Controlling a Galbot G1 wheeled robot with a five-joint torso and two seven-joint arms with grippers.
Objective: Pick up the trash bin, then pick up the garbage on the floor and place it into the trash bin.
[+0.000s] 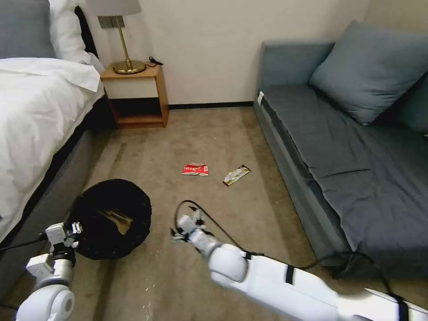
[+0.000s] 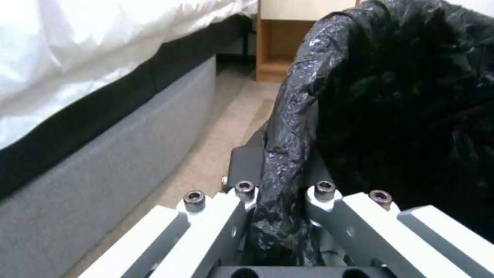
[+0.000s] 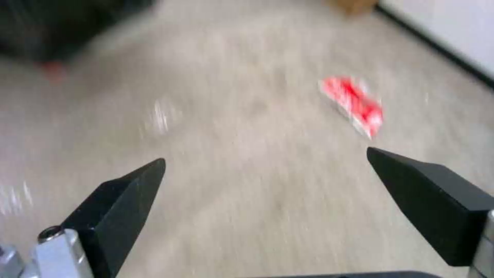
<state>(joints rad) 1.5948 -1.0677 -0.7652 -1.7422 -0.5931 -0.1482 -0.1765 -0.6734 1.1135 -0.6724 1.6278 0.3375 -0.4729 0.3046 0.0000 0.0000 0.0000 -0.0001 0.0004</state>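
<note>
The trash bin (image 1: 109,218), lined with a black bag, hangs at the lower left beside the bed, with crumpled brown paper (image 1: 118,220) inside it. My left gripper (image 1: 73,231) is shut on the bin's rim; in the left wrist view the bag-covered rim (image 2: 280,162) is pinched between the fingers (image 2: 244,170). A red-and-white snack wrapper (image 1: 195,169) (image 3: 355,104) and a gold-and-black wrapper (image 1: 236,174) lie on the carpet ahead. My right gripper (image 1: 178,232) (image 3: 265,170) hovers open and empty over the carpet, short of the red wrapper.
A bed (image 1: 35,116) runs along the left and a grey sofa (image 1: 339,147) along the right. A wooden nightstand (image 1: 136,96) with a brass lamp (image 1: 125,44) stands against the far wall. Open carpet lies between bed and sofa.
</note>
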